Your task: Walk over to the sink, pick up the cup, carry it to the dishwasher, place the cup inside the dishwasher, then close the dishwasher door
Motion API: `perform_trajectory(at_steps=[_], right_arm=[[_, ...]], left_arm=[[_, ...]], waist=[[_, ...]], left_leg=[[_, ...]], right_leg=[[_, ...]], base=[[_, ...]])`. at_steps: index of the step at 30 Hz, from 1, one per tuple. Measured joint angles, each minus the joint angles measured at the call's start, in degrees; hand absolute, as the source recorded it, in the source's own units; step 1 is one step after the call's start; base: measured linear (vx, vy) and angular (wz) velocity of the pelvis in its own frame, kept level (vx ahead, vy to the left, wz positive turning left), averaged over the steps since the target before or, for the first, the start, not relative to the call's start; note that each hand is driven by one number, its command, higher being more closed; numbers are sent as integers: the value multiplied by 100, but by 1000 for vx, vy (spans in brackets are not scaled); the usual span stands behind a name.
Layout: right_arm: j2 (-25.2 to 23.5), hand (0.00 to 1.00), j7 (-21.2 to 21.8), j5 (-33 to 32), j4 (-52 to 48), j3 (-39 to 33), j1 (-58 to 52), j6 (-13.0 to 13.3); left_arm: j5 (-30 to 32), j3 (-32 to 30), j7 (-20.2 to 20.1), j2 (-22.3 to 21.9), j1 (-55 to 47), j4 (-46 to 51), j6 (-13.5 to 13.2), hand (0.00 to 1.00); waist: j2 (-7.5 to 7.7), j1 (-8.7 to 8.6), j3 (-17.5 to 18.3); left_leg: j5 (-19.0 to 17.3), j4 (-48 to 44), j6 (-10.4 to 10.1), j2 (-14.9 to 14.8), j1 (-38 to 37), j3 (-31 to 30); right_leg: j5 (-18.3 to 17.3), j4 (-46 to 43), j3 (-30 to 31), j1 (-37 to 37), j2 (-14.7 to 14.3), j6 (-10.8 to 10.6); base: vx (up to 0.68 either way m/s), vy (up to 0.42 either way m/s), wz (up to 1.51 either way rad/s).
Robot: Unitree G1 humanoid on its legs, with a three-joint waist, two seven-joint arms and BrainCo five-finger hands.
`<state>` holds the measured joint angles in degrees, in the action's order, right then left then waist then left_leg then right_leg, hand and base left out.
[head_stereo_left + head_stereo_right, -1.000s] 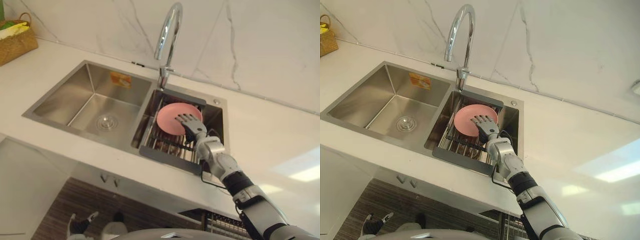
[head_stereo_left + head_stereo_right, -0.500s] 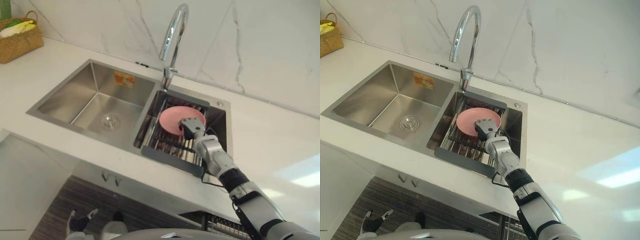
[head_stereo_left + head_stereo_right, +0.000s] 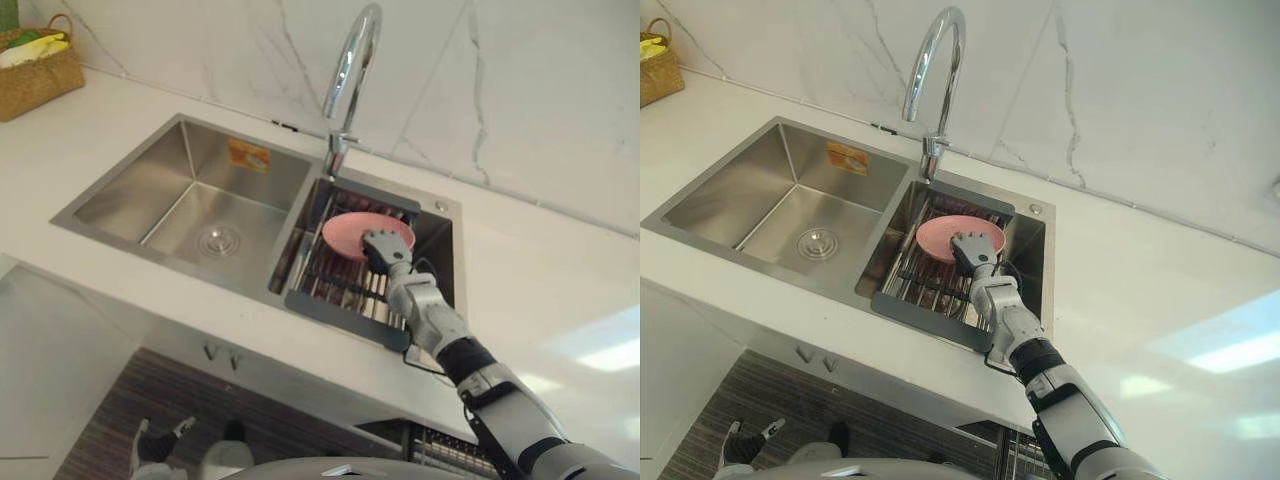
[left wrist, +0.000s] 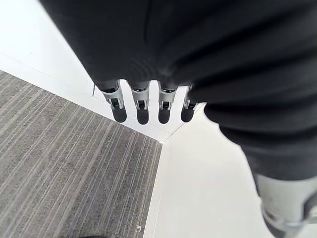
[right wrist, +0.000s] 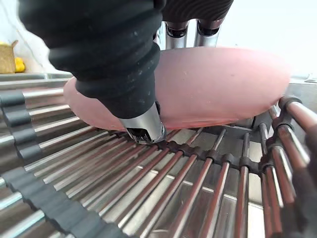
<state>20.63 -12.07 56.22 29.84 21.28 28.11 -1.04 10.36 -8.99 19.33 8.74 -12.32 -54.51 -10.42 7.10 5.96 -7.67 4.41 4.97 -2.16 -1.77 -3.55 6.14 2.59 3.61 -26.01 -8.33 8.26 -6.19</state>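
In your left eye view, the right hand (image 3: pixel 380 246) sat on the near edge of the pink dish (image 3: pixel 348 230). The dish lay on the slatted rack (image 3: pixel 335 290) in the right basin of the sink (image 3: pixel 130 180), just below the faucet (image 3: pixel 350 70). A wicker basket (image 3: pixel 35 72) stood far left on the tabletop (image 3: pixel 540 280). Your left wrist view showed the left hand (image 4: pixel 142 105), fingers straight and relaxed, above the grey floor (image 4: pixel 59 163). In your right wrist view, the fingers (image 5: pixel 177 29) reached over the dish's top and the thumb (image 5: pixel 142 124) pressed at its rim, pinching it.
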Motion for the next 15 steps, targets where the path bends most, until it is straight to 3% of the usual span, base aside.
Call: perform_trajectory(at_steps=[8, 15], right_arm=[[218, 100, 30, -816, -805, -247, -88, 454], [233, 100, 94, -1238, -1354, -659, -195, 588]], left_arm=[[-4, -14, 1, -1, -86, 49, 1, 0], [-4, -11, 6, -37, -93, 218, -10, 0]], waist=[[-38, -96, -27], [-65, -112, -45]], left_leg=[[0, -1, 0, 21, -10, 10], [-2, -2, -1, 21, -63, 24]], right_leg=[[12, -4, 15, 0, 29, -20], [13, -23, 31, -42, 33, -20]], base=[[0, 0, 0], [0, 0, 0]])
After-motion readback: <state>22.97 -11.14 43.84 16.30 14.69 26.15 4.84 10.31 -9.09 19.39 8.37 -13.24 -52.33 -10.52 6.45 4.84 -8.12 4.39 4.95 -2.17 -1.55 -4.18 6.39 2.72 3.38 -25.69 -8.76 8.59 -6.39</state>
